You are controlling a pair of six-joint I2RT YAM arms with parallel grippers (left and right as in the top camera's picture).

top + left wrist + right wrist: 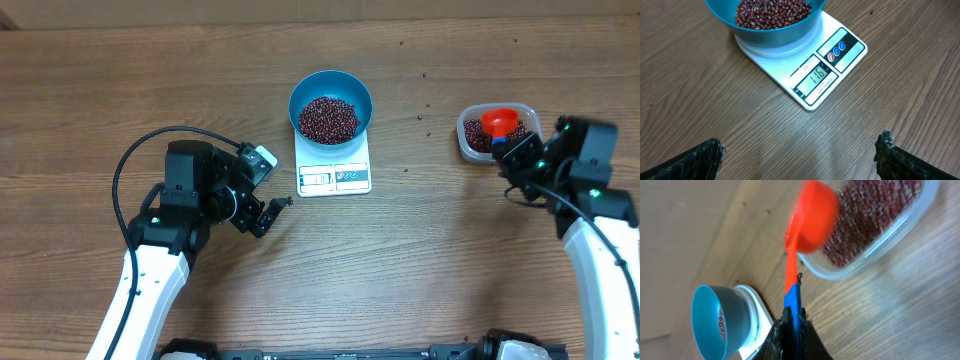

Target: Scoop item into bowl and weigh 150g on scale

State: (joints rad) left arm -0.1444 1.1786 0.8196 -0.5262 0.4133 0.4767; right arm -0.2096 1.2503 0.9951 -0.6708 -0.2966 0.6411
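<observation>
The blue bowl of beans sits on the scale. Right of the scale, the right claw pinches the orange scoop by its handle, over the clear tub. Left of the scale, the left claw is wide open and holds nothing.

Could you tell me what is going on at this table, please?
The right gripper is shut on the handle of an orange scoop, held over the tub of beans at the right. The blue bowl, partly filled with beans, sits on the scale, whose display seems to read 116. The left gripper hangs open beside the scale, holding nothing.
</observation>
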